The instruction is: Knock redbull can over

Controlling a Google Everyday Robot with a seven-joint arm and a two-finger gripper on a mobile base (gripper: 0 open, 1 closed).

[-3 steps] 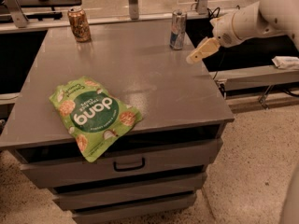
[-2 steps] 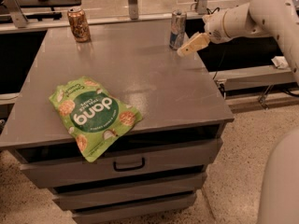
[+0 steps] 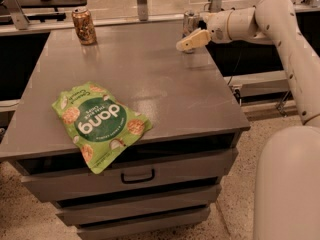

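Note:
The redbull can (image 3: 189,20) is a slim silver can standing upright near the far right edge of the grey table (image 3: 150,69). My gripper (image 3: 193,39) reaches in from the right on the white arm (image 3: 272,19). Its cream tip lies right in front of the can's lower part and hides it. I cannot tell if it touches the can.
A wider orange-brown can (image 3: 83,26) stands at the table's far left. A green chip bag (image 3: 97,123) lies near the front left edge. Drawers sit below the tabletop. My white base (image 3: 287,184) fills the lower right.
My gripper has moved left and towards the can, from beside it on the right to right in front of it. The can still stands upright.

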